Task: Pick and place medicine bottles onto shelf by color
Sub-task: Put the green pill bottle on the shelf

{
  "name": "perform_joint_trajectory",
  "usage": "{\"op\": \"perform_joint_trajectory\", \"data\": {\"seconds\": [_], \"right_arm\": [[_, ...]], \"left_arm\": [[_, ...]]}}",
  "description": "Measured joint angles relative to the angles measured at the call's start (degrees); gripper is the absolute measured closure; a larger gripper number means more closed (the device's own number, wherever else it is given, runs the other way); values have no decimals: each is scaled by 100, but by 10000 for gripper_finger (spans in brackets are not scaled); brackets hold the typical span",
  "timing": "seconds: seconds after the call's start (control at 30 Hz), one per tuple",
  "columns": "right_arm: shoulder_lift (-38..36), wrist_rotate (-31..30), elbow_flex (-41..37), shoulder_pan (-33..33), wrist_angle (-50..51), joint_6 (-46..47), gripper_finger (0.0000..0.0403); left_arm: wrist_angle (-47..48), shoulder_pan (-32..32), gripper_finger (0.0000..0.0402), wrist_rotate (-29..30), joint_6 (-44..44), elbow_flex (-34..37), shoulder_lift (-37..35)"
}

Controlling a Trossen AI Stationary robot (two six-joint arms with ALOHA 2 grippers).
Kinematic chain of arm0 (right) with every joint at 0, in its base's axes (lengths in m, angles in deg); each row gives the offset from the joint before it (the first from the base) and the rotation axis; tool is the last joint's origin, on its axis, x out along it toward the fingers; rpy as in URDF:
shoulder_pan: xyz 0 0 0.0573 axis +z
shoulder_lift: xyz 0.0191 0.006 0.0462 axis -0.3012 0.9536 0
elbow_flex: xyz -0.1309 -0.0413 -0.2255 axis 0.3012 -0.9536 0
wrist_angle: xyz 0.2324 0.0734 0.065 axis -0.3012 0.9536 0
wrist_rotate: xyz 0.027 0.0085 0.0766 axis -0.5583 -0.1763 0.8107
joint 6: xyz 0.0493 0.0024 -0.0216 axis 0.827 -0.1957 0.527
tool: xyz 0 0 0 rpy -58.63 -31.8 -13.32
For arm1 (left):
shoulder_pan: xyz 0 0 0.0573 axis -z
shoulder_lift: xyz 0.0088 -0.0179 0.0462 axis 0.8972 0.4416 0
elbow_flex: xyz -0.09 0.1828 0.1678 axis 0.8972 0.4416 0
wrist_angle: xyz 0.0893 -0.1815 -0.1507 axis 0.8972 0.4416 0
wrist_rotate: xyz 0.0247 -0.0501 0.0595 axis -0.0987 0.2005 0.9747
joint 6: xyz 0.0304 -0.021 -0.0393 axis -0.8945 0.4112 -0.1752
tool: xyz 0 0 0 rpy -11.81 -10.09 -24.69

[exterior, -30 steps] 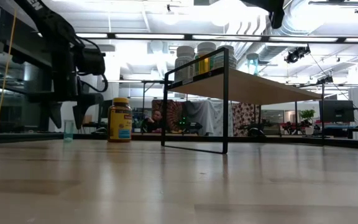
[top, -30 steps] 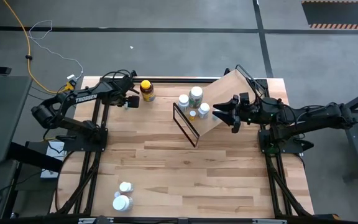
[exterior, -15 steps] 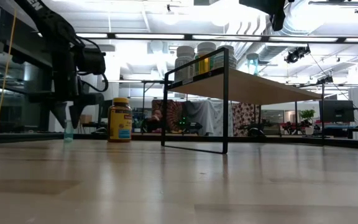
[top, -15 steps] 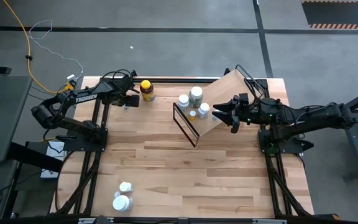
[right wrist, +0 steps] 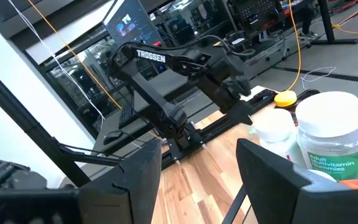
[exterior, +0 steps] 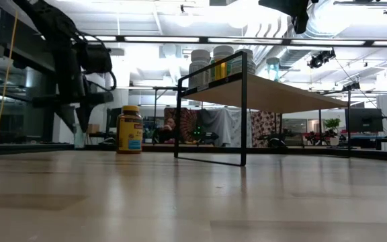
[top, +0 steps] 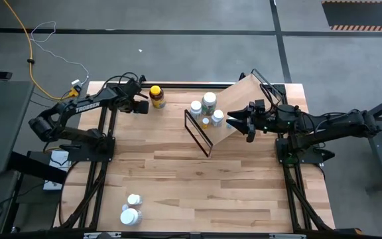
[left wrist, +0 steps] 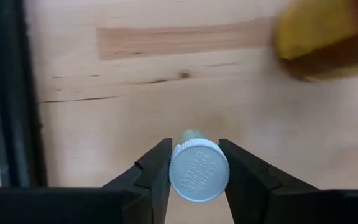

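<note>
Bottles first, from the high view: an amber bottle (top: 156, 96) with a yellow cap stands at the far edge of the bench (top: 197, 179), just beside my left gripper (top: 140, 106). Three white bottles (top: 206, 109) and a small yellow one stand upright in a cluster on the shelf (top: 241, 109), a light-wood board lying skewed across the far middle of the bench. Two more white bottles (top: 131, 209) stand at the near left. My right gripper (top: 233, 119) hovers over the shelf beside the cluster, jaws parted and holding nothing.

Low view: my left gripper (exterior: 78, 121) points straight down to the bench left of the amber bottle (exterior: 129, 129). Only here does the shelf (exterior: 274, 94) show raised on its black wire frame, its bottles (exterior: 217, 64) in a row on top.

Left wrist view: my jaws are clamped on a small white-capped bottle (left wrist: 198, 170), one finger (left wrist: 154, 177) against each side of the cap, its long axis upright toward the camera. No other view shows this grip.

Right wrist view: my jaws stand apart, with a white multivitamin bottle (right wrist: 331, 140) just beyond them.
</note>
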State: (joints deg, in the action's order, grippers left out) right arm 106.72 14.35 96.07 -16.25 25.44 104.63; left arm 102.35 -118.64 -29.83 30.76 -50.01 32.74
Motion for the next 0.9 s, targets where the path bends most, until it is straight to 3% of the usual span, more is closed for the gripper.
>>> {"op": "perform_joint_trajectory", "data": {"seconds": [0.23, 0.47, 0.67, 0.9], "right_arm": [[0, 2, 0, 0, 0, -2, 203], [0, 3, 2, 1, 8, -35, 203], [0, 4, 2, 0, 77, -48, 203], [0, 4, 2, 0, 90, -48, 203]], "left_arm": [[135, 66, 295, -891, -159, -73, -1099], [629, 814, 294, -1280, -232, -1082, -1717], [664, 2157, 296, -1003, -17, -2316, -1539], [707, 3873, 297, -449, -98, -3866, -557]]}}
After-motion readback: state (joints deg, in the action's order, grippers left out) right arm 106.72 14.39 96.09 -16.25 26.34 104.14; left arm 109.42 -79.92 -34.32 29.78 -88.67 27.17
